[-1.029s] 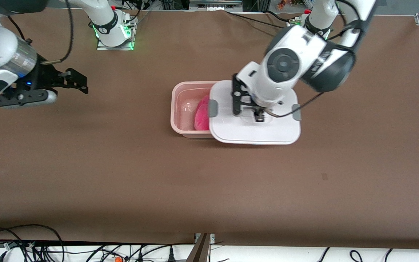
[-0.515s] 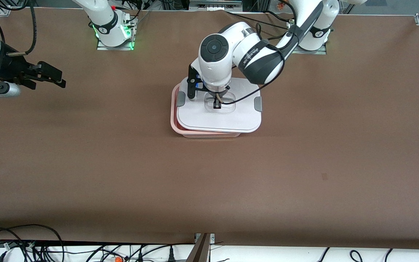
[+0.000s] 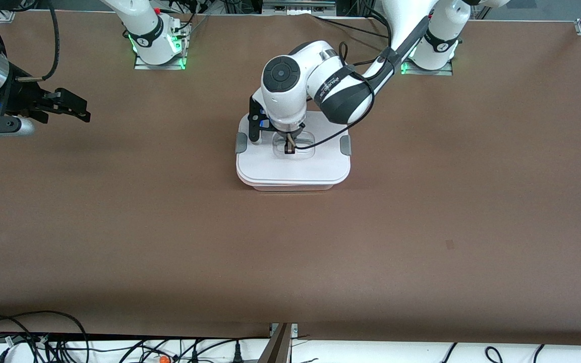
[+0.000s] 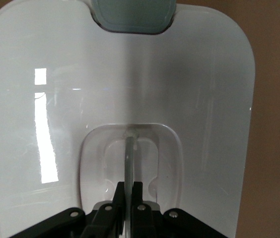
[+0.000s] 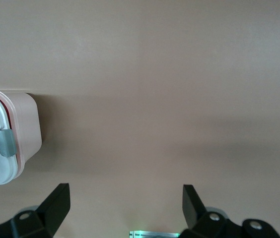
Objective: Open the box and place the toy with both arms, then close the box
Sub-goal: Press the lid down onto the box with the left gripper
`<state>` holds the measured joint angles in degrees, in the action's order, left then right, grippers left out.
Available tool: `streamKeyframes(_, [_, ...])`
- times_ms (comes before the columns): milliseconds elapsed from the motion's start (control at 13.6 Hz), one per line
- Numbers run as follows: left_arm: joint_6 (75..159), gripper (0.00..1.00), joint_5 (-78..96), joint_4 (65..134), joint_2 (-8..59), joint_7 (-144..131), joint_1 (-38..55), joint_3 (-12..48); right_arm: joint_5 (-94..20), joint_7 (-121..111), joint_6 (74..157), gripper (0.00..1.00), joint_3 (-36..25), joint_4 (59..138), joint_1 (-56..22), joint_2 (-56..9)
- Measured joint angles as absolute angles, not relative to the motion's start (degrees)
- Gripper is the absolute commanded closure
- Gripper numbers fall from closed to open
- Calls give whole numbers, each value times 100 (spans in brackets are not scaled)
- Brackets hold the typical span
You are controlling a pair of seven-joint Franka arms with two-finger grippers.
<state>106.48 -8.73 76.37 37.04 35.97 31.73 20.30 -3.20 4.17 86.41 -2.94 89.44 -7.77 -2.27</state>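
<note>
White lid (image 3: 293, 164) lay square over the box (image 3: 293, 186) in the front view, whereas a moment before it overhung it toward the left arm's end; the box's long axis ran between the two ends. In the left wrist view, the left gripper (image 4: 128, 191) was clamped on the handle (image 4: 130, 153). In the right wrist view, the waiting right gripper (image 5: 125, 203) was spread apart over bare table (image 5: 170, 99).
</note>
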Motion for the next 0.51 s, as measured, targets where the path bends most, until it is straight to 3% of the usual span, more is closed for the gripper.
streamKeyframes(515, [10648,100,-873,7589,3816,3437,3176,2016,-312,417,8688,0,-293,8953,-777,-227])
